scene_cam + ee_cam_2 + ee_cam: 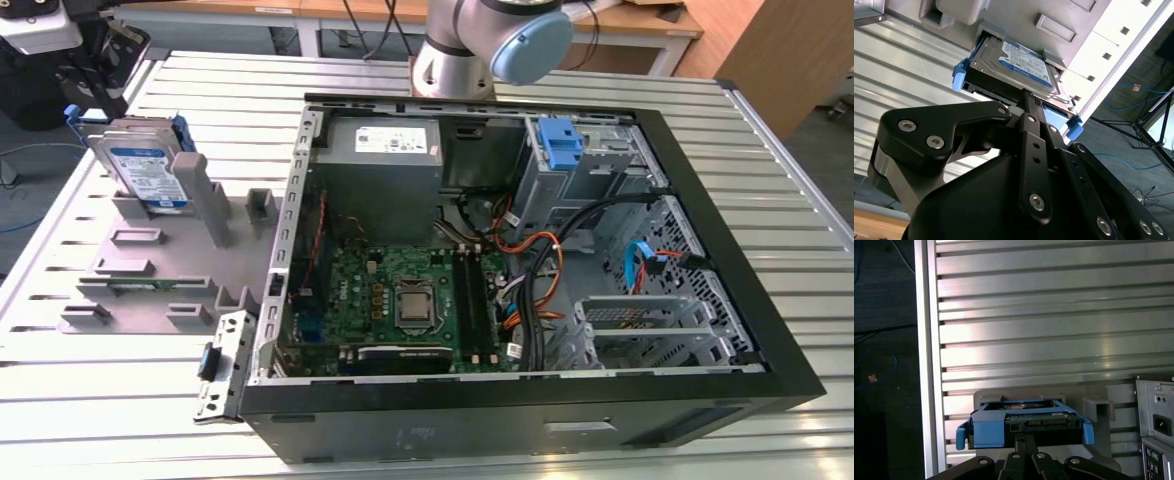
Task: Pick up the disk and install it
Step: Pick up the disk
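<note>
One disk (144,172) logged: stands on edge in grey holder (160,290), blue carrier around it, directly ahead of the claw (1032,98) in both wrist views. Fingers (1027,117) pressed together, tips at the disk's connector edge; contact not resolvable. Open computer case (400,430) well off to one side of the claw

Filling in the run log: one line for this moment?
gripper: at disk edge | disk: standing in grey holder, not installed | grasp: unclear

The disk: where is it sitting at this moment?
On the exterior view's left, the disk stands upright in the grey holder beside the open computer case, with the gripper at its edge.
</note>
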`<state>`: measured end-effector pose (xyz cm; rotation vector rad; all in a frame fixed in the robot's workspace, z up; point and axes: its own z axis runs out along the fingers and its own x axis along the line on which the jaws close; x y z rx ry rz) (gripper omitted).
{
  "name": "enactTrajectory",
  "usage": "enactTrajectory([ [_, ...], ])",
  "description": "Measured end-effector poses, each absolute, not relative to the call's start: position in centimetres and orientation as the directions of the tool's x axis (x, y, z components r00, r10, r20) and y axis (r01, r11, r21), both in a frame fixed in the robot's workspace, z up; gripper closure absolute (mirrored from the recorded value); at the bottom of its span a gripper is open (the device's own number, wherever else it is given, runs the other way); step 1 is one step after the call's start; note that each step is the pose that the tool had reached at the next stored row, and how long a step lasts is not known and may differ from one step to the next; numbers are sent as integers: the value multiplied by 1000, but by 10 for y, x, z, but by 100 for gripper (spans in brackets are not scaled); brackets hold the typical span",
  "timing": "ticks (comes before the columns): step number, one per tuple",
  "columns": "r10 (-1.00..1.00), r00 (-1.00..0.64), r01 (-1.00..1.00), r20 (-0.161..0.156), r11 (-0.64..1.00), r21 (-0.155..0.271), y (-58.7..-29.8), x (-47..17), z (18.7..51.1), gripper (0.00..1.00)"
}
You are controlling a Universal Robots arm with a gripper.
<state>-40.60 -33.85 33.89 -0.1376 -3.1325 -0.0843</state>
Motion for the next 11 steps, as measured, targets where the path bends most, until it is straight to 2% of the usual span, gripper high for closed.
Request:
enactTrajectory([
  [11, 84, -996, 84, 8, 995, 53, -339, -406, 339, 89],
])
